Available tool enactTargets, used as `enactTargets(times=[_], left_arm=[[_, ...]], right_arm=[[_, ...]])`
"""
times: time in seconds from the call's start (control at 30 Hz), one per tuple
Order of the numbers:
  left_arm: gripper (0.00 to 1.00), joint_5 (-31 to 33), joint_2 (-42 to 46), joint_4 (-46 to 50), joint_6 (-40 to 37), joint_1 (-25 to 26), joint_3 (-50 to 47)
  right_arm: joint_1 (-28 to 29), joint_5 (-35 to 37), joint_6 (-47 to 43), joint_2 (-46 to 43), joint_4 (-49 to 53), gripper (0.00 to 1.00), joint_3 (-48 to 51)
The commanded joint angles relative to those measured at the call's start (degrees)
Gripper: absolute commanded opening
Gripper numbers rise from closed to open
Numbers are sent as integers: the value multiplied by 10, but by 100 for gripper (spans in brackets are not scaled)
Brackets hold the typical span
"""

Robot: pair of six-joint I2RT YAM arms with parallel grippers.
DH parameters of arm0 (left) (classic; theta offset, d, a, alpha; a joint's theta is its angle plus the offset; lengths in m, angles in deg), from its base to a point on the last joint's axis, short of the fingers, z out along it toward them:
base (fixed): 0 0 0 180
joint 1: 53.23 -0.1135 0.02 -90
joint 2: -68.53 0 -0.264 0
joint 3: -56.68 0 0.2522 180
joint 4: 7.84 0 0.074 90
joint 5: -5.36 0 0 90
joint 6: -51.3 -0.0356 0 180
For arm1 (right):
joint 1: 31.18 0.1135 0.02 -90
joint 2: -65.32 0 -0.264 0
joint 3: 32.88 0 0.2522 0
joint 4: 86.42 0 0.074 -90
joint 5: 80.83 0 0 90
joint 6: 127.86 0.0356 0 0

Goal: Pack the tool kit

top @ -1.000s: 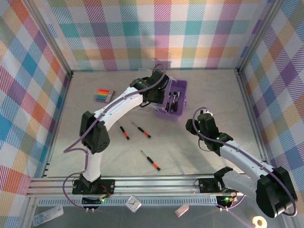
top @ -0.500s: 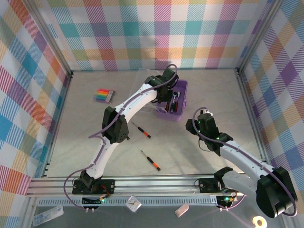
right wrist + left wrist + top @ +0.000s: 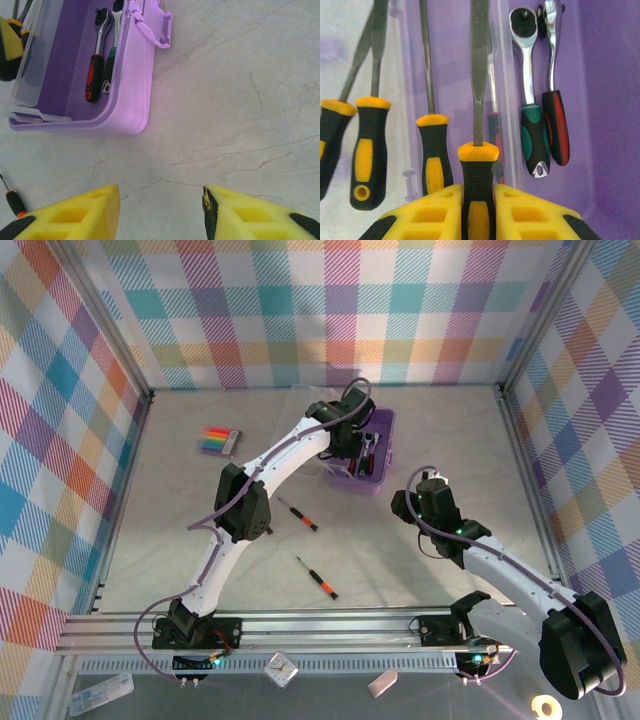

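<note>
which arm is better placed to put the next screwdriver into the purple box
Left. The left pincer clamps a yellow-and-black screwdriver over the purple box; the right pincer is open and empty above the table beside it.

Glossy purple plastic box (image 3: 132,92); polished chrome wrenches (image 3: 529,65); matt veined table (image 3: 240,100).

Purple box (image 3: 386,462) sits far, right of centre, clear lid swung open to its left. Inside lie two chrome ratchets side by side, heads far: red-handled wrench (image 3: 93,60), green-handled wrench (image 3: 109,65). Yellow-handled screwdriver (image 3: 479,125) clamped by its handle in left gripper (image 3: 479,200) over the box. Black-orange screwdriver (image 3: 298,513) lies loose near-left of box, second black-orange screwdriver (image 3: 316,577) nearer.
</note>
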Motion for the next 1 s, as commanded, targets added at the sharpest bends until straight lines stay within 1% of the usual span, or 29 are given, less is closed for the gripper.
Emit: enactTargets(times=[0.0,0.13,0.2,0.23,0.4,0.47,0.53,0.6,0.7,0.77,0.87,0.97], left_arm=[[19,-21,24,-5,19,-7,-26],[25,-27,29,-7,21,-7,-23],[34,-27,40,-11,20,-8,-26],[35,-29,45,-13,18,-8,-26],[37,-45,86,16,21,-7,3],[38,-46,124,10,24,-7,-16],[38,-32,189,-16,31,-7,-88],[42,-6,268,-68,43,-7,-194],[52,53,396,-153,91,-13,-390],[54,89,473,-185,137,-28,-514],[55,102,554,-182,227,-69,-653],[54,94,599,-171,279,-100,-752]], right_arm=[[0,6,-3,-15,-1,48,6],[0,9,-5,-16,1,49,6],[0,8,-4,-16,0,49,6],[-1,8,-4,-16,0,49,6],[0,7,-6,-16,0,49,5],[0,7,-7,-17,0,49,5],[0,4,-9,-17,0,49,5],[0,1,-9,-17,-1,49,4],[0,-4,-8,-16,-2,49,4],[0,-8,-6,-14,-3,49,5],[0,-13,-3,-12,-5,49,5],[0,-17,-1,-8,-6,49,5]])
